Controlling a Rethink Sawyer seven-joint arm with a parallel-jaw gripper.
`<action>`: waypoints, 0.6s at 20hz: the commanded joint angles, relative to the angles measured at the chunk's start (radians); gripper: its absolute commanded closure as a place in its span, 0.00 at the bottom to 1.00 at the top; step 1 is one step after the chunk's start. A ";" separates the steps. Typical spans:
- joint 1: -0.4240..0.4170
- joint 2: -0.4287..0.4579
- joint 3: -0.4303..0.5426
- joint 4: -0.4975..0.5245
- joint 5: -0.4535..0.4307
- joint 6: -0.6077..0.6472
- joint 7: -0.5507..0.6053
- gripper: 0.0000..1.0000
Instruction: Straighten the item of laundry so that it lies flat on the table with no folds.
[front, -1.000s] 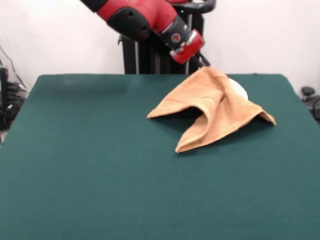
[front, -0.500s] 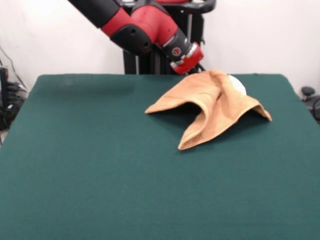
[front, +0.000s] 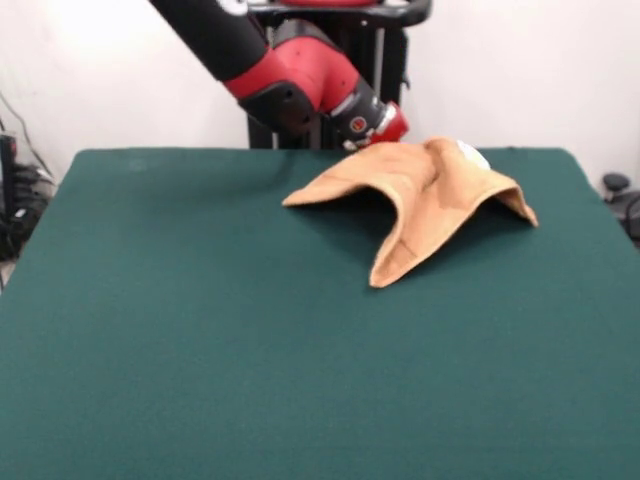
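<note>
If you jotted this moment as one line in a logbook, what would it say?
arm: low at towel's far edge | gripper: fingers hidden | towel: tented, folded, corners draped on table | task: not flat yet

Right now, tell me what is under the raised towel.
The towel is lifted at its far edge, where the hand meets it, and arches over the table. Only dark green cloth and shadow show in the gap. Anything further beneath is covered.

The towel (front: 420, 195) is soft orange-tan cloth with a matt, slightly nubby terry nap. The surface (front: 200, 340) wears a dark green felt-like covering, matt and even. The arm (front: 300, 80) has smooth, faintly glossy red and black plastic-looking shells.
</note>
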 joint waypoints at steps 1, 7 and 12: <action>0.175 0.078 -0.104 -0.354 -0.037 -0.069 0.603 1.00; 0.226 0.137 -0.139 -0.465 -0.031 -0.137 0.703 1.00; 0.211 0.193 -0.140 -0.549 0.059 -0.121 0.608 1.00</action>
